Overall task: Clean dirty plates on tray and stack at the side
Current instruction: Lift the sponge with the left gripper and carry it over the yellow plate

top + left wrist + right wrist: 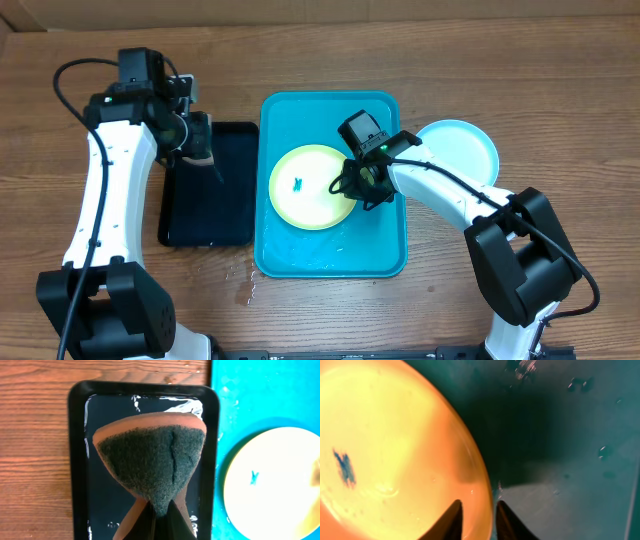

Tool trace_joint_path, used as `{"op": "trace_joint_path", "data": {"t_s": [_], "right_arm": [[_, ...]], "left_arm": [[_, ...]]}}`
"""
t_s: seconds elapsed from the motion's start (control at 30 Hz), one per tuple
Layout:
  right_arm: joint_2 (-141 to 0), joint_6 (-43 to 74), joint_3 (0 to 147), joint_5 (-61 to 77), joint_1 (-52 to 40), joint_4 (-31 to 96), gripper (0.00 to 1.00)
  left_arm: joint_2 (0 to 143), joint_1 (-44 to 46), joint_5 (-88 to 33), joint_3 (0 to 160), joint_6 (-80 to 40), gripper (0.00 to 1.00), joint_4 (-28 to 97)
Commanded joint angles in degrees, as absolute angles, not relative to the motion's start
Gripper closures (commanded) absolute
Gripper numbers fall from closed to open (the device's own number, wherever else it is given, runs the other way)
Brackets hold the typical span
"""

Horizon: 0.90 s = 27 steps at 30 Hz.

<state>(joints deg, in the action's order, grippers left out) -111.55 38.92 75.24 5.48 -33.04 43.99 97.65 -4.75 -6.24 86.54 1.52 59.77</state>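
- Right pincer [477, 519]: narrow, jaws astride the rim of the yellow-green plate [395, 435], one finger over the plate's face and the other on its outer side. The rim does not fill the gap, so it is not yet pinched.
- The plate spreads away from this pincer toward the left pincer's side. A blue smudge [344, 467] sits near the plate's centre, well inside the edge.
- The plate lies in the turquoise tray [570, 435]. Bare tray floor on the pincer's outer side is shadowed and carries scattered droplets [577, 382].
- Beyond the tray wall, on the side away from the other arm, the light blue plate [465, 150] rests on the table [560, 100], just beside the tray. No third plate can be made out.
- Left pincer [152, 517]: closed on a sponge [152, 467], pinched at its narrow end. The dark green scouring face is toward the wrist camera, with orange backing showing at the edges.
- Directly beneath pincer and sponge is the black tray [77, 460], its floor wet and glinting. Whether the sponge touches it cannot be told.
- The black tray lies alongside the turquoise tray, on the side toward the left pincer. The smudged plate is well apart from the sponge.
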Motion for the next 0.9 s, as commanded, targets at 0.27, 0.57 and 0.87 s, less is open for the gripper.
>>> {"op": "trace_joint_path", "data": {"t_s": [0.27,0.57,0.87], "right_arm": [[-111.6,39.2,72.5,7.6,-33.1,40.9,0.85],[-111.6,39.3,72.5,7.6,-33.3,39.2,0.96],[-111.6,39.3,72.4,8.1,-33.5,39.9,0.96]], "left_arm": [[97.4,-0.6,-7.1,86.3,3.9,0.96,58.9],[97.4,3.6,-11.9,86.3,-0.5,0.96,58.9],[98.4,12.7,-12.9,86.3,-3.9,0.96,56.9]]}}
